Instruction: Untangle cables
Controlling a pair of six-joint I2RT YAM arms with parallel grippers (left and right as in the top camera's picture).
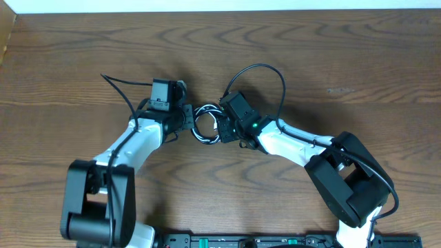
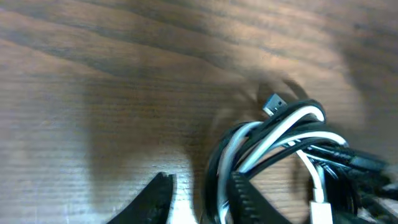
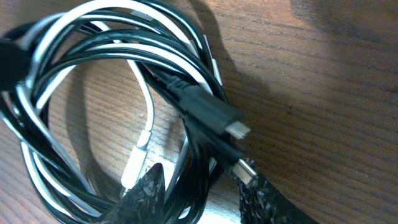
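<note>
The black and white cables (image 1: 205, 124) lie wound together in one small coil at mid-table, between my two grippers. In the left wrist view the cables (image 2: 273, 140) show a metal plug (image 2: 273, 102) at the top and a white plug (image 2: 321, 211) at the lower right. My left gripper (image 2: 202, 200) straddles several strands at the coil's left edge; they lie against the right finger (image 2: 249, 199), with a gap to the left one. My right gripper (image 3: 202, 196) is open around black strands of the cables (image 3: 93, 62), and a metal plug (image 3: 245, 169) touches its right finger. In the overhead view the left gripper (image 1: 187, 118) and right gripper (image 1: 222, 127) flank the coil.
The wooden table (image 1: 344, 55) spreads around the coil. Thicker black arm wires loop above the right wrist (image 1: 265, 72) and behind the left wrist (image 1: 124, 86). A dark rail (image 1: 275, 241) runs along the table's front edge.
</note>
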